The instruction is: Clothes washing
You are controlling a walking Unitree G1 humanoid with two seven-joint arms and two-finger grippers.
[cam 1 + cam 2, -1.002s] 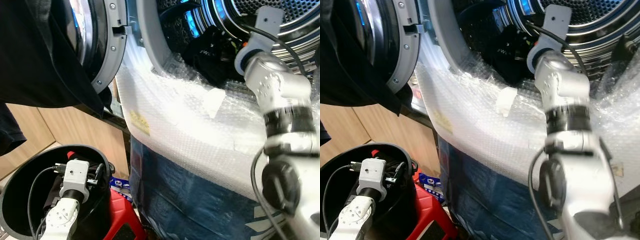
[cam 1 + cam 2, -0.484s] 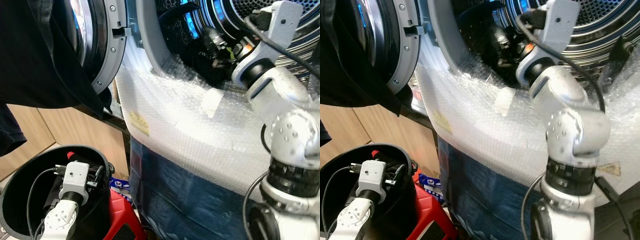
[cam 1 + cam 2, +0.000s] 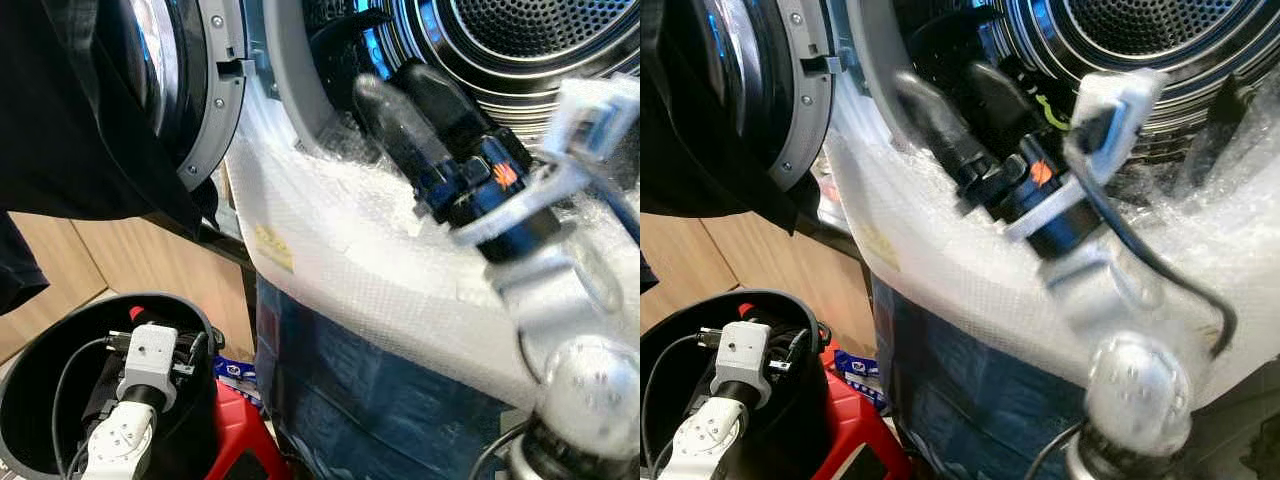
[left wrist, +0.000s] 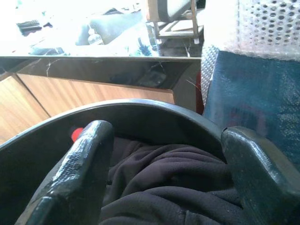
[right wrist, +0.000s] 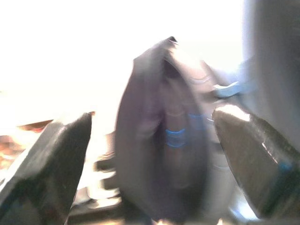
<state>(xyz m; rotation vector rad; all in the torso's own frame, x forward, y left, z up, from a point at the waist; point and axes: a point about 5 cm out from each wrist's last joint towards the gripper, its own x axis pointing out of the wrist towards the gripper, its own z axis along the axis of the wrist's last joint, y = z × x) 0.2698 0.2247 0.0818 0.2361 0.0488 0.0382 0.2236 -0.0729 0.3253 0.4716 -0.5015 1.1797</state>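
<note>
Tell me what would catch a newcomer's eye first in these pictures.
The right gripper, its black fingers open, looms large at the mouth of the washer drum, above a front wrapped in bubble wrap. Lower left, the left gripper sits open inside a black bin over dark clothes. A dark garment hangs over the open washer door.

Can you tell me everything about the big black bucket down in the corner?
The black bucket is round, smooth and looks like plastic. It stands upright low on the robot's left, beside a red stool and below the washing machine door. Dark crumpled clothes lie inside it. The left end effector reaches into it, fingers spread apart above the cloth.
</note>
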